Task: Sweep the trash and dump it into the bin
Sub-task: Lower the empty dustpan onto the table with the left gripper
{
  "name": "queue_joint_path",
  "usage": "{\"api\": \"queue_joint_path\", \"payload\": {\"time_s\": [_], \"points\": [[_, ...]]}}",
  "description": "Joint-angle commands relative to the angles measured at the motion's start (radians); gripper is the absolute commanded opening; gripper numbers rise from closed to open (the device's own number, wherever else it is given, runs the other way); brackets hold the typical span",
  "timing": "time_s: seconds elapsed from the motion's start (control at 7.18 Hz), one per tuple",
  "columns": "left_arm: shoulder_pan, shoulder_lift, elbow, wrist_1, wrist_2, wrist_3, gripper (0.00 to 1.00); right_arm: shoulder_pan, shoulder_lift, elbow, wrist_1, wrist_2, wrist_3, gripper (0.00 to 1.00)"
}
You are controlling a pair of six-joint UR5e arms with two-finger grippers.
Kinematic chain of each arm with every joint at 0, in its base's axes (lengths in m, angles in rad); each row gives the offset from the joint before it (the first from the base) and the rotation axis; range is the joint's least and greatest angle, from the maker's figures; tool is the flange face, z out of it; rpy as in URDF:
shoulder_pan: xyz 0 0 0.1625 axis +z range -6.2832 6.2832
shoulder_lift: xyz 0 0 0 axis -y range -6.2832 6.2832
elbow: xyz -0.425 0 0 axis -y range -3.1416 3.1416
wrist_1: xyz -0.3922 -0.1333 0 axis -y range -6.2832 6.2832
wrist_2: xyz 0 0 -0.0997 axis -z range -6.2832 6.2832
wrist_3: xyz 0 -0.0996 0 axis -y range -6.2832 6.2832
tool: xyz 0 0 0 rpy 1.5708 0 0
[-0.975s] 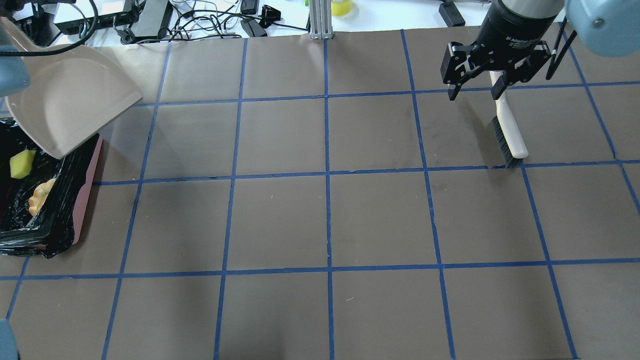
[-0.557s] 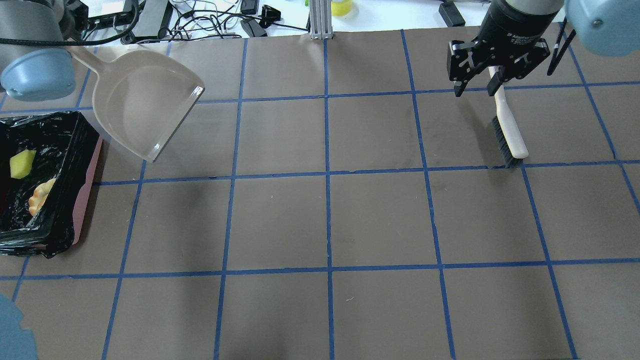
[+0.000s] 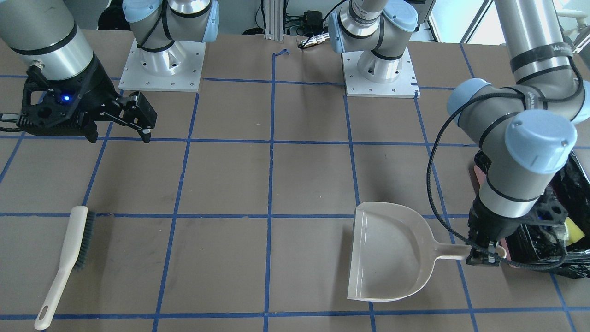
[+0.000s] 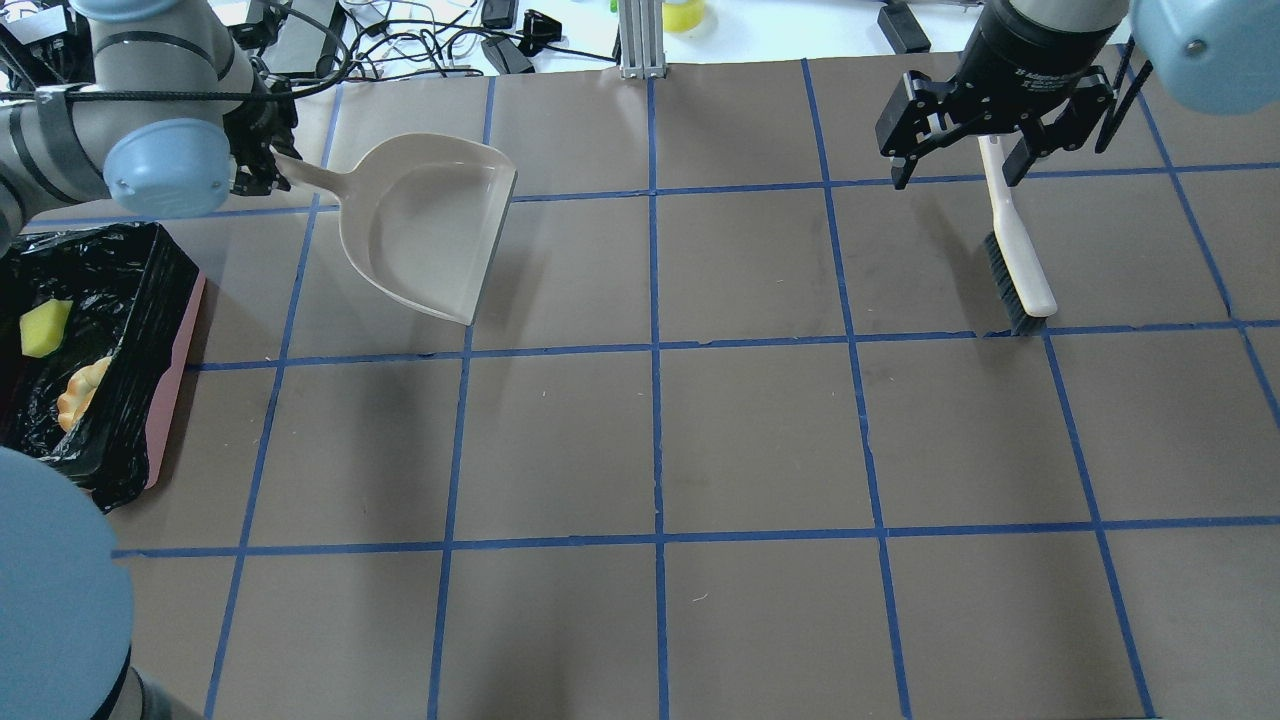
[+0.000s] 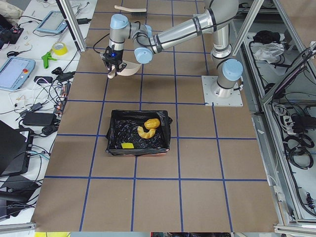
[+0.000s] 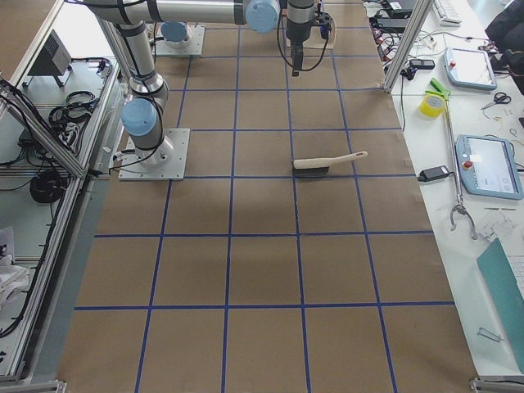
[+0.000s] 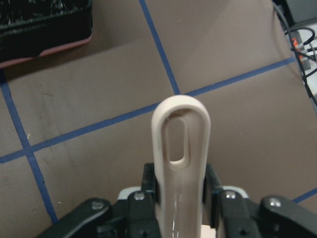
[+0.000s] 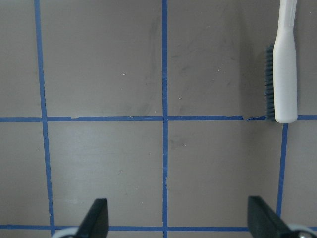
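Observation:
The bin [image 4: 178, 370], pink-sided with a black bag, stands at the table's left edge. In it lie the trash: a yellow sponge block [image 4: 43, 328] and an orange lump [image 4: 80, 392]. The exterior left view shows the lump [image 5: 152, 123] and a pale curved piece [image 5: 144, 132] inside the bin too. My left gripper [image 4: 265, 165] is shut on the handle [image 7: 181, 148] of the empty beige dustpan [image 4: 430, 235], held level to the right of the bin. My right gripper [image 4: 955, 165] is open and empty above the brush's handle.
A white brush [image 4: 1012, 260] with dark bristles lies on the table at the far right, also in the right wrist view [image 8: 285, 74]. Cables and boxes line the far table edge [image 4: 400, 40]. Blue tape marks a grid on the brown table.
My left arm has swung the dustpan from tilted over the bin to the right and levelled it. The right gripper has stayed above the brush, open.

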State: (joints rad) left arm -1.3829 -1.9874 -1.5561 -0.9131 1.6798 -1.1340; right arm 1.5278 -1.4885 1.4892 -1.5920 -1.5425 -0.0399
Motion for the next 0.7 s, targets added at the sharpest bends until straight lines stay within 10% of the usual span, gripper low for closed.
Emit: {"api": "queue_joint_path", "payload": {"time_s": [0.0, 0.56], "points": [[-0.001, -0.08, 0.017, 0.0, -0.018, -0.042, 0.0, 0.0, 0.0, 0.0, -0.003, 0.001, -0.001, 1.0], [0.008, -0.117, 0.037, -0.001, -0.051, -0.047, 0.0, 0.0, 0.0, 0.002, -0.005, 0.002, 0.0, 1.0]]}}
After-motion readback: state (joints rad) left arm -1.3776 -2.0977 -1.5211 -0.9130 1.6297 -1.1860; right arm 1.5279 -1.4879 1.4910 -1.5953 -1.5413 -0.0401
